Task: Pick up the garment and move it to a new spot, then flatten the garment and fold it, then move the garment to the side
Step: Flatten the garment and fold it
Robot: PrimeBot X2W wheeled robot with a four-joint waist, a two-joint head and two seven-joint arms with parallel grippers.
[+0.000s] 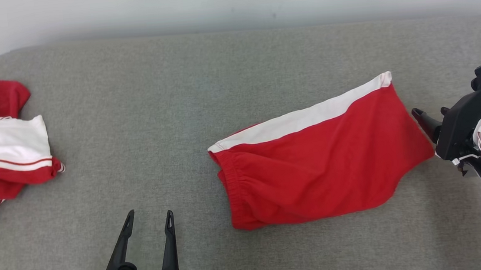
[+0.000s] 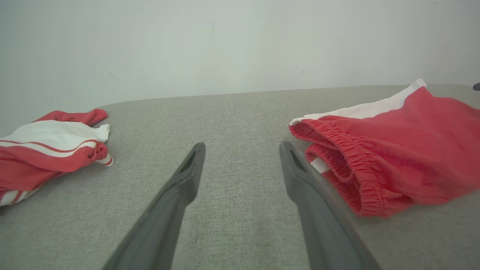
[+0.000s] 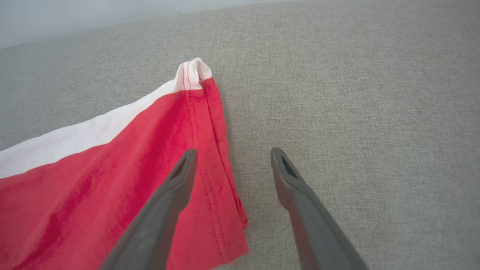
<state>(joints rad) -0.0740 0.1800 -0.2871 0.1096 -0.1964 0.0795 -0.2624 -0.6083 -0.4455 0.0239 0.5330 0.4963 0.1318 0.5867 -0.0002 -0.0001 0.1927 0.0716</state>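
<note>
The red shorts (image 1: pixel 322 171) with a white side band lie folded on the grey cloth-covered surface (image 1: pixel 166 85), right of its middle. Their gathered elastic waistband points toward the robot's left and the stitched leg hem toward its right. The white band runs along the far edge. In the left wrist view the waistband gapes a little and shows layers of red cloth with a scrap of white between them; what lies deeper inside the fold is hidden.

The left tool (image 1: pixel 149 212) is low over the bare surface near the front edge, just left of the waistband. Its fingers are spread wide with nothing between them, and it is clear of the cloth.

The right tool (image 1: pixel 428 115) is at the hem end of the shorts. Its body blocks most of its fingers in the head view. In its own wrist view its fingers are spread wide and grasp nothing: one lies over the hem and the other over bare surface. I cannot tell whether that finger touches the cloth.

A second garment (image 1: pixel 2 151), red with white panels and thin stripes, lies bunched at the far left, well apart from the shorts. The picture edge cuts it off. A pale wall (image 1: pixel 229 1) stands behind the surface.
</note>
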